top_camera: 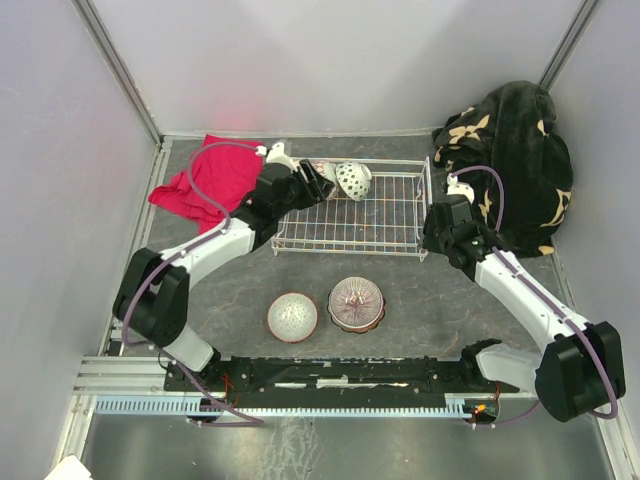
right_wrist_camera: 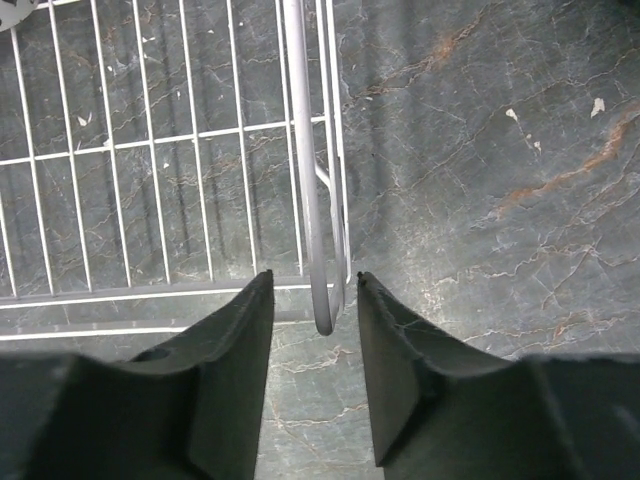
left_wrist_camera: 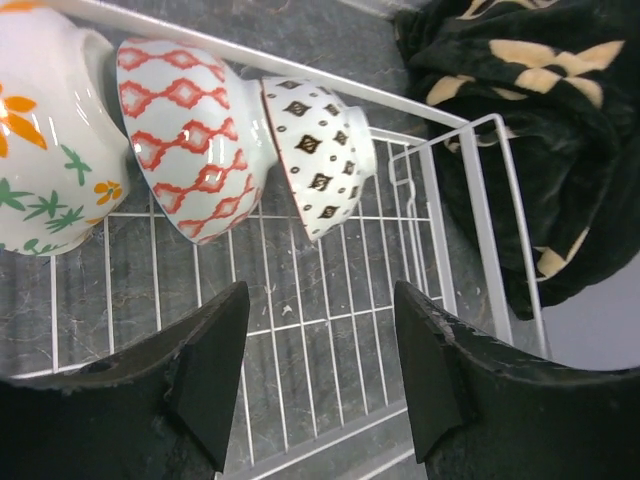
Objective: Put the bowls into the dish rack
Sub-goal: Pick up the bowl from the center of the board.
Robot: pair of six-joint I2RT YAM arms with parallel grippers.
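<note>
The white wire dish rack (top_camera: pixel 346 250) stands at mid-table. Three bowls lean on edge in a row at its far left: a flowered one (left_wrist_camera: pixel 40 150), a red-patterned one (left_wrist_camera: pixel 190 140) and a black-diamond one (left_wrist_camera: pixel 320 155). My left gripper (left_wrist_camera: pixel 320 335) hovers open over the rack floor just short of them, holding nothing. At the rack's right front corner my right gripper (right_wrist_camera: pixel 315 285) is open a little, its fingers either side of the rim wire (right_wrist_camera: pixel 300 150) without touching it. Two more bowls, speckled (top_camera: pixel 292 317) and pink-ribbed (top_camera: pixel 357 303), sit upright on the table.
A red cloth (top_camera: pixel 205 180) lies left of the rack. A dark patterned blanket (top_camera: pixel 510 165) is heaped at the back right, close to the rack's right wall. Grey walls enclose the table on three sides.
</note>
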